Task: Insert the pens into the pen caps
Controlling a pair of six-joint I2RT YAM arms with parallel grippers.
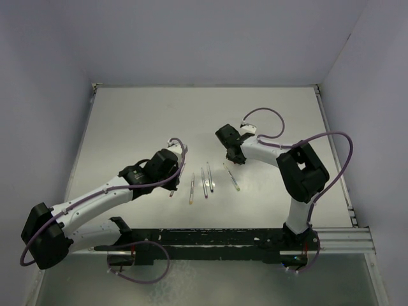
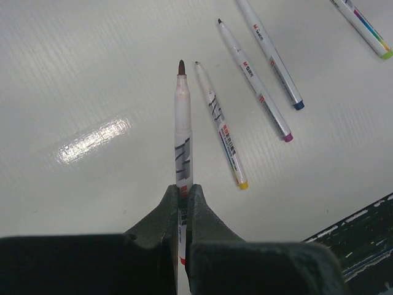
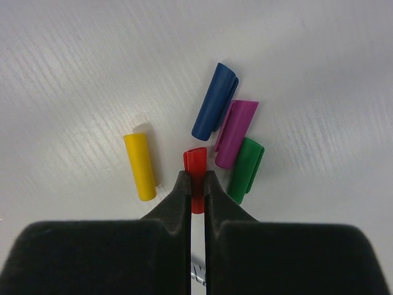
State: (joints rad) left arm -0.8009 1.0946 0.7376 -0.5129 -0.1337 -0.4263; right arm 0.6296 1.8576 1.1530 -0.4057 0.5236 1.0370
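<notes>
Left jaws pinch a pen (image 2: 183,123); right jaws pinch the red cap (image 3: 196,161). Grasping looks done; next likely needs them aligned, then pushed together.

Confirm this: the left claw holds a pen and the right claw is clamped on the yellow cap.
Wrong colour. The right wrist view shows the right claw shut on the red cap; the yellow cap lies loose beside it. The left claw does hold a pen.
</notes>
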